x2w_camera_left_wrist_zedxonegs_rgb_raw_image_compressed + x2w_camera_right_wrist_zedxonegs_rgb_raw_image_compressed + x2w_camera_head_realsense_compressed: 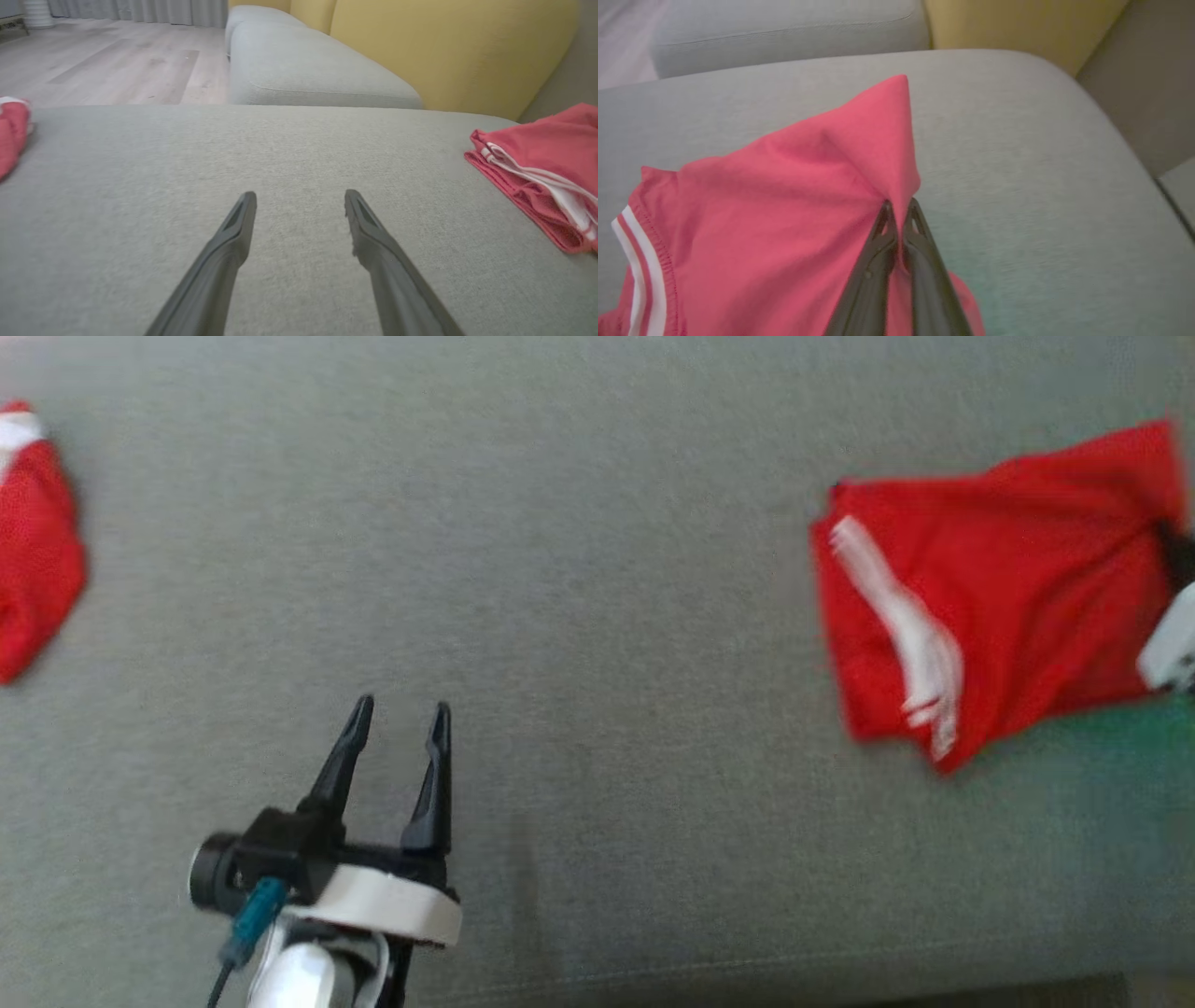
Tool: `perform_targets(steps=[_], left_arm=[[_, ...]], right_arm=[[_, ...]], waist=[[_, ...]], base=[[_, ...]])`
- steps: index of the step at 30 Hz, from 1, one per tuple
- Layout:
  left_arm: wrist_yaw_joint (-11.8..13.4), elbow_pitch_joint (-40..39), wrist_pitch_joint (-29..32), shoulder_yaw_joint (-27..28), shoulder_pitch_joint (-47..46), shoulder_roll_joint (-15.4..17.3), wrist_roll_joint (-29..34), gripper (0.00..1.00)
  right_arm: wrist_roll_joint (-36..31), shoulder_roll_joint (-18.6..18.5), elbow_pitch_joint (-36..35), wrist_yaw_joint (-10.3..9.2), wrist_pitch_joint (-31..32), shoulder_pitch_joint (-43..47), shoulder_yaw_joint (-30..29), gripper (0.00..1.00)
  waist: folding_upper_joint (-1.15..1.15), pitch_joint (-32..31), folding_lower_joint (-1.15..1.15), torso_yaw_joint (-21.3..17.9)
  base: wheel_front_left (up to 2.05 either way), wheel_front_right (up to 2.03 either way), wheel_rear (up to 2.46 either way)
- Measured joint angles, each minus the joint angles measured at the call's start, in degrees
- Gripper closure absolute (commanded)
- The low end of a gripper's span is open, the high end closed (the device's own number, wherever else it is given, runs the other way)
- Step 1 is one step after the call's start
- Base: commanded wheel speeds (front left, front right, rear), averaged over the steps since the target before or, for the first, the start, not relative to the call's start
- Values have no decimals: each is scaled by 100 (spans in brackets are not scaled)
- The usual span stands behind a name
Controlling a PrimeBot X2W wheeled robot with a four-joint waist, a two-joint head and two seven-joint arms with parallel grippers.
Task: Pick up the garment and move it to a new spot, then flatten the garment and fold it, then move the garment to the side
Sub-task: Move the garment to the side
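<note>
Two pincers, two red cloths, one seat.

1. Right pincer [900, 205]: clenched, its dark fingers pressed together on a raised pleat of the red fabric garment with white stripes [784, 224]. The cloth rises to a peak just beyond the fingertips and spreads away to this pincer's left. Its near part is cut off by the bottom edge of the right wrist view. In the head view this pincer is cropped at the right edge and smeared, a pale housing and a dark patch at the garment's corner.

2. Left pincer [401, 707]: released, fingers spread apart over the bare grey upholstered sofa seat [607, 569]. It does not touch the seat. The garment lies well apart to its right, folded, with layered edges and stripes turned toward it.

3. Second red cloth with a white band [33, 541]: well apart to the left pincer's left and cropped by the frame edge. Its kind is not discernible.

4. Yellow back cushion [448, 51] and pale wood floor [107, 60]: beyond the left pincer's fingertips, past the seat's far edge.
</note>
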Motion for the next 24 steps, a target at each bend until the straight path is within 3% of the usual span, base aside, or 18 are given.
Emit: perform_targets(steps=[8, 12, 17, 18, 19, 24], left_arm=[[-201, -70, 0, -37, -446, 8, 318, 0], [-221, -124, 0, -134, -494, 8, 412, 0], [-158, -275, 0, -115, -480, 5, 430, 0], [-158, -278, 0, -114, -469, 5, 430, 0], [-157, -281, 0, -112, -449, 5, 430, 0], [-92, -285, 0, -103, -382, 4, 426, 0]], right_arm=[[-1044, -358, 1137, 0, -884, -1284, -1213, 100], [-1796, -715, 1711, 0, -1179, -1833, -1851, 100], [-2858, -843, 2194, 0, -1363, -2290, -2568, 100], [-3064, -837, 2252, 0, -1455, -2334, -2706, 76], [-3271, -831, 2308, 0, -1518, -2363, -2831, 0], [-4049, -624, 2441, 0, -1991, -2362, -3136, 0]], waist=[[0, 731, 1, -268], [0, 995, 1, -182], [0, 1176, 1, 13], [0, 1191, 1, 39], [0, 1196, 1, 56], [0, 1075, 0, 25]], base=[[0, 0, 0], [0, 0, 0], [0, 0, 0], [0, 0, 0], [0, 0, 0], [0, 0, 0]])
